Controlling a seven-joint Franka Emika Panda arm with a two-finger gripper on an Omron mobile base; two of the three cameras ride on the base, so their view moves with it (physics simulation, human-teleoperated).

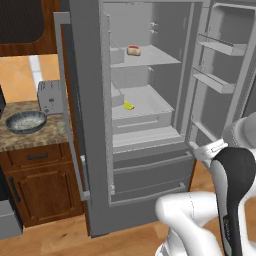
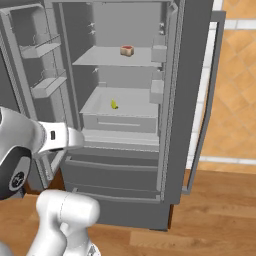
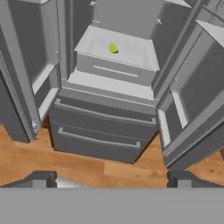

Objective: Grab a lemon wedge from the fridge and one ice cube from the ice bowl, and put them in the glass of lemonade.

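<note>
- The fridge (image 1: 145, 125) is standing on the wooden floor (image 2: 215, 215) with both upper doors swung open and both lower drawers shut.
- Upper shelf (image 1: 150, 59): a small reddish-and-pale food item (image 1: 133, 50) is sitting on it, toward the back left as the left base view shows it.
- Lower shelf (image 1: 150, 102): a yellow lemon wedge (image 1: 128, 105) is lying in the bin at that level, roughly in the middle, alone.
- The speckled stone worktop (image 1: 30, 137) is standing left of the fridge, over brown wooden cabinets.
- The ice bowl (image 1: 26, 121) is resting on the worktop; the boxy grey toaster (image 1: 50, 96) is sitting just behind it.
</note>
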